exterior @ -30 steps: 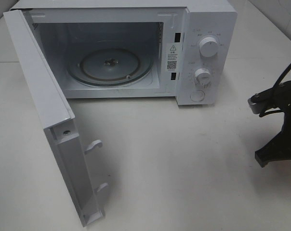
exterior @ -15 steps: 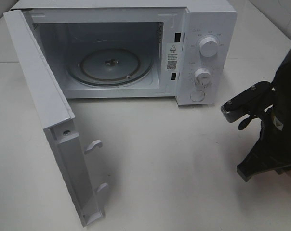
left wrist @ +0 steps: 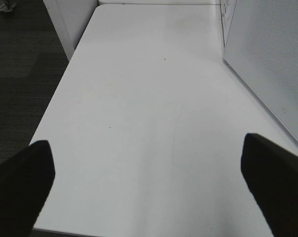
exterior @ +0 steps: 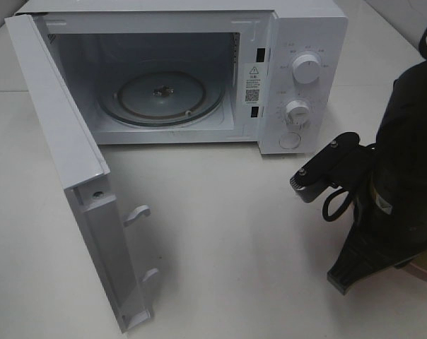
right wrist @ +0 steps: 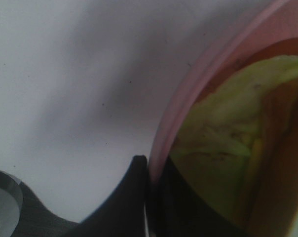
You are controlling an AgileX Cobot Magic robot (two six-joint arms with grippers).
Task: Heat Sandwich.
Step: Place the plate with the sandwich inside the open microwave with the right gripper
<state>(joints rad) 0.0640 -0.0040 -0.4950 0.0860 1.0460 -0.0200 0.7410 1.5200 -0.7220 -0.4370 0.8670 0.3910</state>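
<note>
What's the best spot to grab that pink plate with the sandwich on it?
Pinch the plate by its thin raised rim, from outside the edge, one finger each side. The sandwich covers the middle; the right fingers hold the rim that way now.

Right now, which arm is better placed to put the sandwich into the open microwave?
Right. Right gripper is shut on the pink plate's rim, sandwich aboard, near the microwave; left gripper hangs open.
</note>
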